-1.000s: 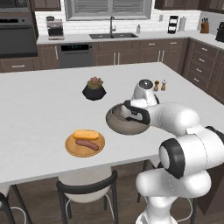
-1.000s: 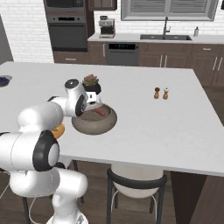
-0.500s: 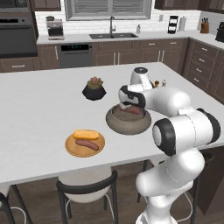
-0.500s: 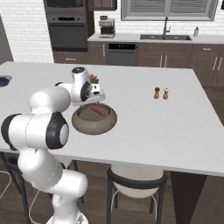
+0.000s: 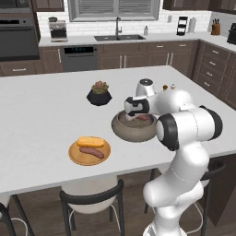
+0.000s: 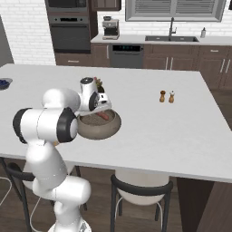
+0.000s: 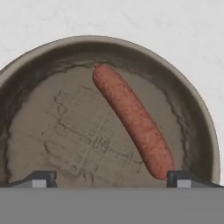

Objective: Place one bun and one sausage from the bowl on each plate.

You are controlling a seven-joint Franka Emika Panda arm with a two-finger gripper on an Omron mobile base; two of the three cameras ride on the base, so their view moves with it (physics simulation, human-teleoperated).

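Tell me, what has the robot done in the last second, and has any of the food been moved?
The arm swung its hand from the bowl's near side to above it; the gripper now looks down at the sausage inside, jaws wide open and holding nothing. No food moved: that sausage lies in the bowl as before, and the wooden plate keeps its bun and sausage. The plant pot and shakers stayed put.

Home kitchen: oven (image 5: 18,41), sink (image 5: 118,38) (window above), island counter (image 5: 41,110).

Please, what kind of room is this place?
It is a rendered home kitchen: a sink under a window, a wall oven, and a white island counter with stools.
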